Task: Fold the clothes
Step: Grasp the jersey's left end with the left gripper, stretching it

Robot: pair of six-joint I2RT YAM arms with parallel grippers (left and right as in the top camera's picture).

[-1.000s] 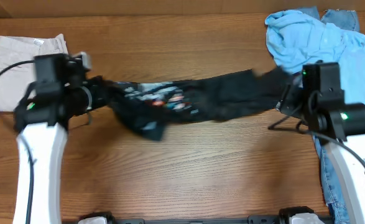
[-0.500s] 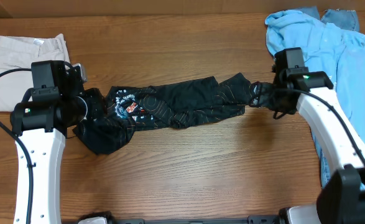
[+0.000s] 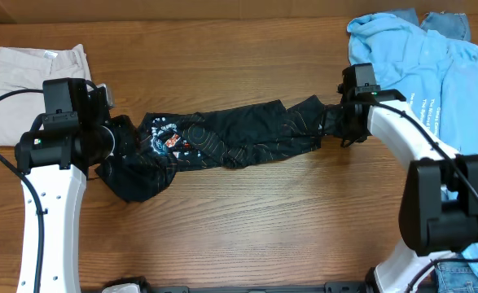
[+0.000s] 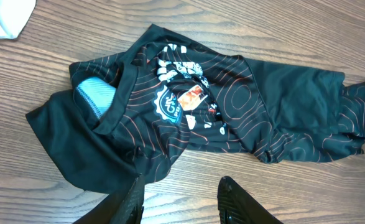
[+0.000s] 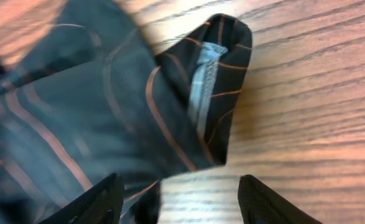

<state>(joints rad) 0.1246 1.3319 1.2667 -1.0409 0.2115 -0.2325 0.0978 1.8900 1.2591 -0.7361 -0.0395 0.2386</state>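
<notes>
Your left gripper [image 4: 179, 202] just let go, and the right gripper [image 5: 179, 199] also gapes, holding nothing. The shirt [image 3: 222, 142] lies bunched from nine to three o'clock, so regrasp before folding.

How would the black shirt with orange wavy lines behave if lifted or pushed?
Probably floppy: the black shirt with orange wavy lines lies bunched in soft creases on the wooden table, so it should sag if lifted by one end. It looks thin, likely light; pushed, it would probably wrinkle rather than slide whole.
</notes>
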